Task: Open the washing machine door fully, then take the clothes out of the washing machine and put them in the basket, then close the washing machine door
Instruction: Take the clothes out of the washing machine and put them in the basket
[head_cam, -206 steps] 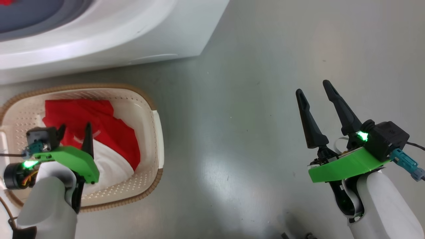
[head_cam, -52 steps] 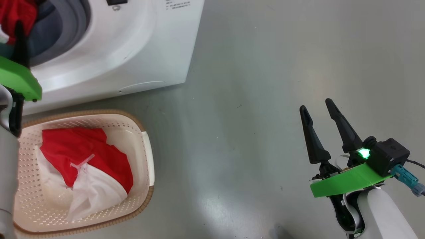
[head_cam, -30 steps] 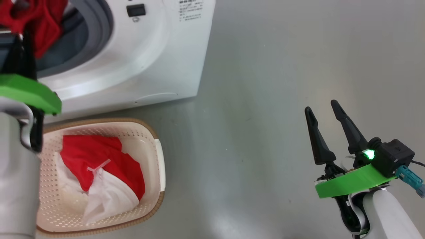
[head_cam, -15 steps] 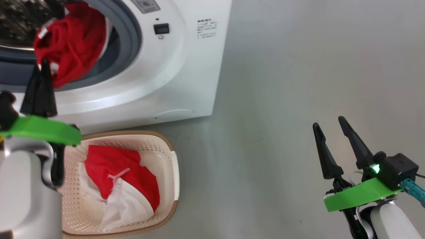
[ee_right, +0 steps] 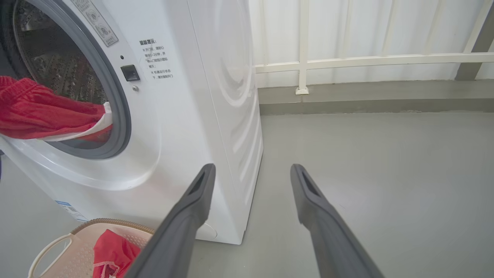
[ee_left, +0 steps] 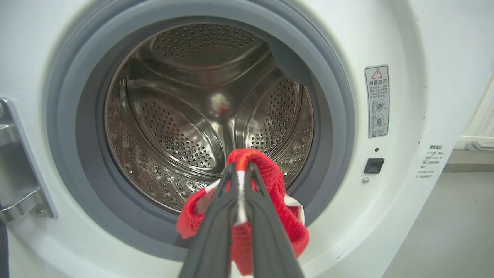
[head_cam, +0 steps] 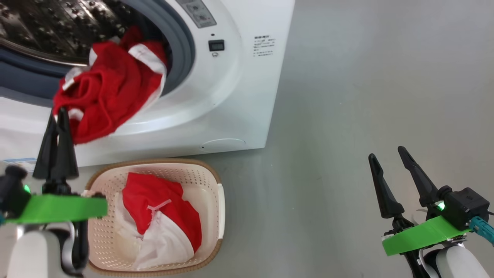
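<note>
The washing machine (head_cam: pixel 239 96) stands open at the upper left, and its door is out of view. A red garment with white trim (head_cam: pixel 112 92) hangs out over the grey gasket (ee_left: pixel 332 116), in front of the steel drum (ee_left: pixel 185 116). My left gripper (head_cam: pixel 58 114) is shut on this garment's lower edge; in the left wrist view the left gripper (ee_left: pixel 239 168) pinches the red cloth (ee_left: pixel 270 173) before the opening. The basket (head_cam: pixel 154 161) sits on the floor below the machine, holding red and white clothes (head_cam: pixel 162 216). My right gripper (head_cam: pixel 386 153) is open and holds nothing, far to the right.
Bare grey floor (head_cam: pixel 347 96) spreads right of the machine and the basket. A white railing (ee_right: pixel 366 60) and a low kerb run behind. A metal hinge bracket (ee_left: pixel 15 154) sits at the opening's left side. The basket (ee_right: pixel 73 243) lies below the machine's front corner.
The camera has shifted. My left gripper has drawn the red garment out of the drum, so it now hangs over the gasket. The right gripper stays open and has moved up a little.
</note>
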{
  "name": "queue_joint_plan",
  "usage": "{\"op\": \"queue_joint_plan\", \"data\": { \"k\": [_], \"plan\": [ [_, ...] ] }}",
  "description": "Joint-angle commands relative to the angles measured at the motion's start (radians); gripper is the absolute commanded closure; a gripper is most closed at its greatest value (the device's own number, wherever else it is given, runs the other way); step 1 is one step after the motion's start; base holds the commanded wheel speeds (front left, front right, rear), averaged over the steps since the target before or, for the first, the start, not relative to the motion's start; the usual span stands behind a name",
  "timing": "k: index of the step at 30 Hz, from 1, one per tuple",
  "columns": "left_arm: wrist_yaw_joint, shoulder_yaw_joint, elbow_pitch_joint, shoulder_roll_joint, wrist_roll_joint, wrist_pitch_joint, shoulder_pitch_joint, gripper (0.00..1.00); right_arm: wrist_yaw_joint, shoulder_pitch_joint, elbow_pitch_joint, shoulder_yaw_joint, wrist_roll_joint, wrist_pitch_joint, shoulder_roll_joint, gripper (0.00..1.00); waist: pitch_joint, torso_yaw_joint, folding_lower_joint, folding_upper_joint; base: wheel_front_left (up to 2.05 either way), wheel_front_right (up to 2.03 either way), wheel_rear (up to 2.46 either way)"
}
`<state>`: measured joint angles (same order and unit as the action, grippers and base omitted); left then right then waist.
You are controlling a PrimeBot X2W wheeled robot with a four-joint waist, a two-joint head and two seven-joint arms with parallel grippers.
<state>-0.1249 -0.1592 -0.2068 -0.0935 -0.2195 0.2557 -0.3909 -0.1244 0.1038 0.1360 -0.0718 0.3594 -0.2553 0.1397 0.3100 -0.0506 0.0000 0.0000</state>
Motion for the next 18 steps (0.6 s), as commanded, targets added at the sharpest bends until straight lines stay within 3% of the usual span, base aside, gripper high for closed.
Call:
{"op": "queue_joint_plan", "data": {
  "k": [1,18],
  "plan": [
    [-0.006,-0.04,0.062,-0.016,0.006,0.006,0.03,1.0,-0.006,-0.016,-0.022,-0.013,-0.008,-0.006,0.016,0.0,-0.013,0.01,0.0,0.0,0.0,0.0,0.0],
    [-0.006,-0.08,0.385,0.037,0.014,0.006,0.185,1.0,-0.006,-0.033,-0.024,-0.014,-0.008,-0.006,0.023,0.0,-0.034,0.033,0.0,0.0,0.0,0.0,0.0]
  ]
}}
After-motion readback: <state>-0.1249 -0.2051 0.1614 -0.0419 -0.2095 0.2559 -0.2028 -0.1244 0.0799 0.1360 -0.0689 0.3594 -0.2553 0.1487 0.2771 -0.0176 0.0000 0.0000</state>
